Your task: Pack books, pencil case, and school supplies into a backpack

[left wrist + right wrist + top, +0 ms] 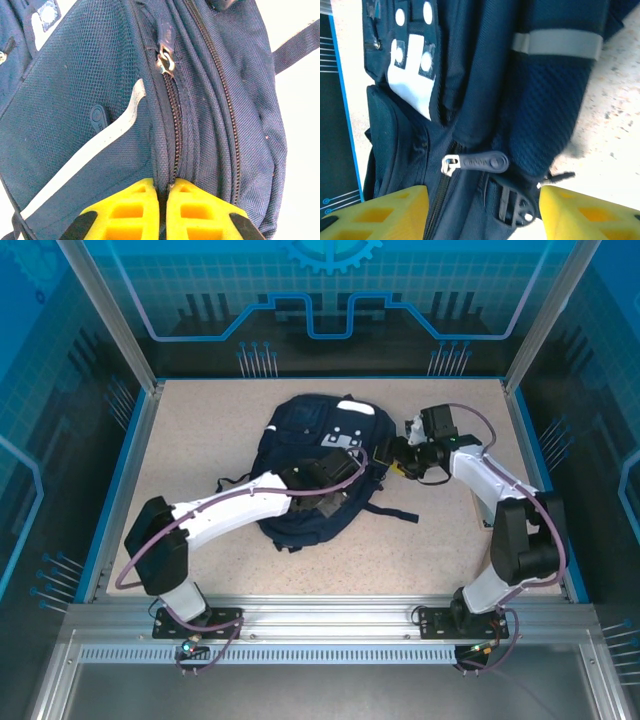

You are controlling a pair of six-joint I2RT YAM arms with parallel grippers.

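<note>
The navy backpack [310, 465] lies in the middle of the table, its white dotted patch [345, 437] facing up. My left gripper [335, 472] rests near its middle. In the left wrist view the yellow fingers [135, 210] are shut on a fold of fabric beside a closed zipper [173, 120], whose silver slider [166, 61] sits farther up. My right gripper [398, 455] hovers at the backpack's right edge. Its fingertips [390, 212] stand open on either side of a dark rubber zipper pull [482, 162]. The books, pencil case and supplies are out of view.
A dark strap [395, 512] trails right from the backpack onto the speckled table [200, 430]. A blue rim [115, 480] and glass walls enclose the table. A tan object [478, 508] lies partly hidden behind my right arm.
</note>
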